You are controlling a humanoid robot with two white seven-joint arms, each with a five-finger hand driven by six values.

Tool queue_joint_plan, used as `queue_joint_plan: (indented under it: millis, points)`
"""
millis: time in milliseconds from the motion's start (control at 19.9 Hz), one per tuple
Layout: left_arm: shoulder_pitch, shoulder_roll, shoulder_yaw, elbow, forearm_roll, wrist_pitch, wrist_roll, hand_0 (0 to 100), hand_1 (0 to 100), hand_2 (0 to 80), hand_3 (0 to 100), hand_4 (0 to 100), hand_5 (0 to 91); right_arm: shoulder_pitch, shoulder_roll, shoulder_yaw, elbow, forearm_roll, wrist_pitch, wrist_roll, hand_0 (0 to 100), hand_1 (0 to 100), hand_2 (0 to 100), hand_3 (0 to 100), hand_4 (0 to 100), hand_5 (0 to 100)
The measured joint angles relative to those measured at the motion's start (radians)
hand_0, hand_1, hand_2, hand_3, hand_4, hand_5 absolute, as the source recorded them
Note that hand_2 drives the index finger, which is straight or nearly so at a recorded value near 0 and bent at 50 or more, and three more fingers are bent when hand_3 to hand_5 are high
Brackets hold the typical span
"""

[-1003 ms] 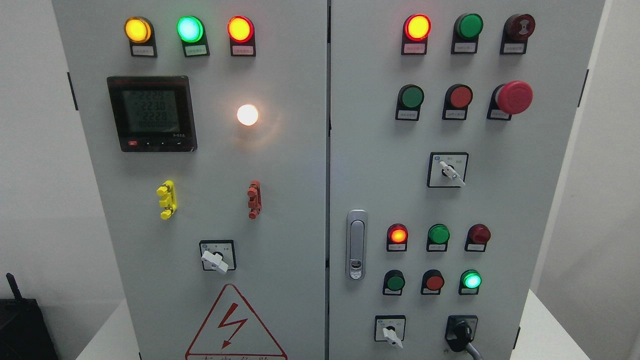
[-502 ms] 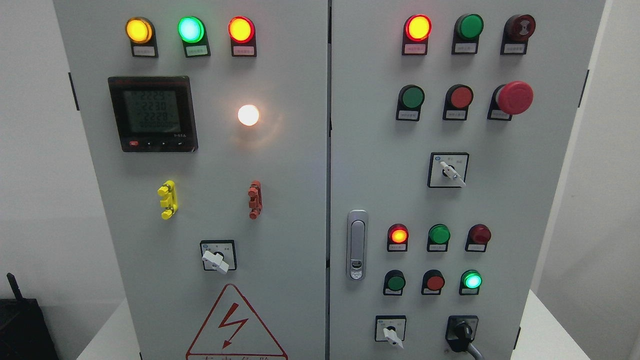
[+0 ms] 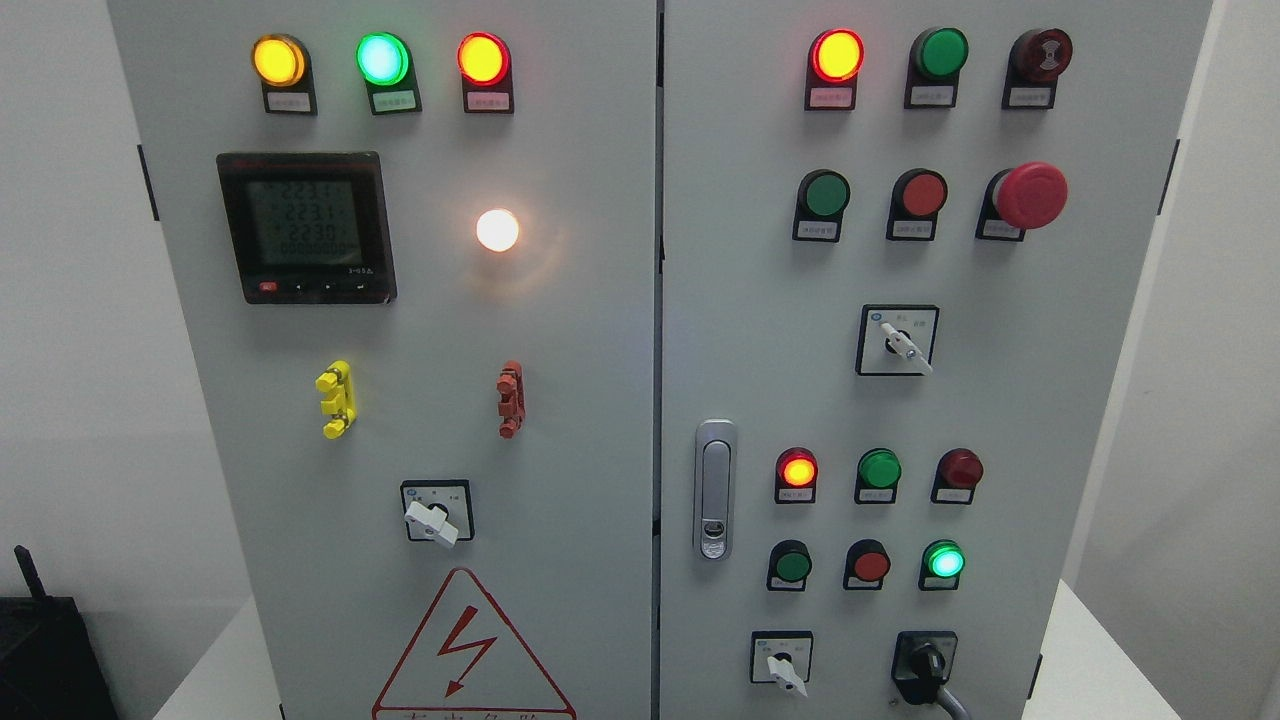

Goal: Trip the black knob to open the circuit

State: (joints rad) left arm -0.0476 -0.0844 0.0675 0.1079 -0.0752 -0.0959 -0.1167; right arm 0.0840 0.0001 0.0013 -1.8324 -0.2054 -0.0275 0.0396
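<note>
The black knob [image 3: 926, 664] sits at the bottom right of the grey cabinet's right door [image 3: 760, 330], on a black square plate. Its black handle points down and to the right, ending in a grey tip at the picture's bottom edge. A white-handled selector switch [image 3: 782, 664] is just left of it. Neither of my hands nor any arm shows in the head view.
Lit and unlit pilot lamps, push buttons and a red mushroom button [image 3: 1030, 195] fill the right door. A silver door latch [image 3: 714, 490] is at its left edge. The left door holds a meter [image 3: 305, 227], a white lamp [image 3: 497, 230] and a selector [image 3: 435, 515]. A black box [image 3: 45, 655] stands lower left.
The whole view has drifted a few pixels to the right. The meter's digits have changed. The black knob stays in the same position.
</note>
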Motion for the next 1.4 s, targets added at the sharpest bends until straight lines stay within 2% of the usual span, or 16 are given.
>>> queue_joint_plan:
  millis: [301, 552, 702, 752, 803, 853, 903, 953, 1003, 1103, 1154, 1354, 1404]
  points:
    - [0.0, 0.0, 0.0, 0.0, 0.0, 0.0, 0.0, 12, 39, 0.0, 0, 0, 0.0, 0.003, 0.0, -0.001, -0.004, 0.0, -0.002, 0.0, 0, 0, 1, 100, 94, 89]
    - [0.0, 0.0, 0.0, 0.0, 0.0, 0.0, 0.0, 12, 39, 0.0, 0, 0, 0.0, 0.015, 0.0, -0.001, -0.011, 0.0, -0.004, -0.002, 0, 0, 0, 100, 88, 77]
    - [0.0, 0.0, 0.0, 0.0, 0.0, 0.0, 0.0, 12, 39, 0.0, 0, 0, 0.0, 0.026, 0.0, -0.001, -0.019, 0.0, -0.005, -0.004, 0, 0, 0, 94, 82, 70]
    - [0.0, 0.0, 0.0, 0.0, 0.0, 0.0, 0.0, 12, 39, 0.0, 0, 0, 0.0, 0.031, 0.0, -0.001, -0.022, 0.0, -0.008, -0.004, 0, 0, 0, 91, 76, 63]
    - [0.0, 0.0, 0.0, 0.0, 0.0, 0.0, 0.0, 12, 39, 0.0, 0, 0, 0.0, 0.036, 0.0, -0.001, -0.025, 0.0, -0.013, -0.004, 0, 0, 0, 87, 68, 52]
    - [0.0, 0.0, 0.0, 0.0, 0.0, 0.0, 0.0, 12, 39, 0.0, 0, 0, 0.0, 0.043, 0.0, -0.001, -0.028, 0.001, -0.019, -0.001, 0, 0, 0, 84, 64, 48]
    - [0.0, 0.0, 0.0, 0.0, 0.0, 0.0, 0.0, 12, 39, 0.0, 0, 0, 0.0, 0.051, 0.0, -0.001, -0.032, 0.001, -0.025, 0.0, 0, 0, 0, 76, 55, 39]
    - [0.0, 0.0, 0.0, 0.0, 0.0, 0.0, 0.0, 12, 39, 0.0, 0, 0, 0.0, 0.06, 0.0, -0.001, -0.036, 0.001, -0.03, 0.001, 0, 0, 0, 66, 47, 35]
    - [0.0, 0.0, 0.0, 0.0, 0.0, 0.0, 0.0, 12, 39, 0.0, 0, 0, 0.0, 0.07, 0.0, -0.001, -0.041, 0.001, -0.034, 0.001, 0, 0, 0, 63, 44, 33]
    - [0.0, 0.0, 0.0, 0.0, 0.0, 0.0, 0.0, 12, 39, 0.0, 0, 0, 0.0, 0.09, 0.0, -0.001, -0.048, 0.001, -0.049, 0.001, 0, 0, 0, 50, 34, 25]
    - [0.0, 0.0, 0.0, 0.0, 0.0, 0.0, 0.0, 12, 39, 0.0, 0, 0, 0.0, 0.099, 0.0, -0.001, -0.051, 0.002, -0.058, 0.002, 0, 0, 0, 48, 32, 23]
    - [0.0, 0.0, 0.0, 0.0, 0.0, 0.0, 0.0, 12, 39, 0.0, 0, 0, 0.0, 0.146, 0.0, -0.001, -0.067, 0.002, -0.091, 0.005, 0, 0, 0, 23, 8, 0]
    - [0.0, 0.0, 0.0, 0.0, 0.0, 0.0, 0.0, 12, 39, 0.0, 0, 0, 0.0, 0.157, 0.0, -0.001, -0.072, 0.003, -0.094, 0.009, 0, 0, 0, 17, 3, 0]
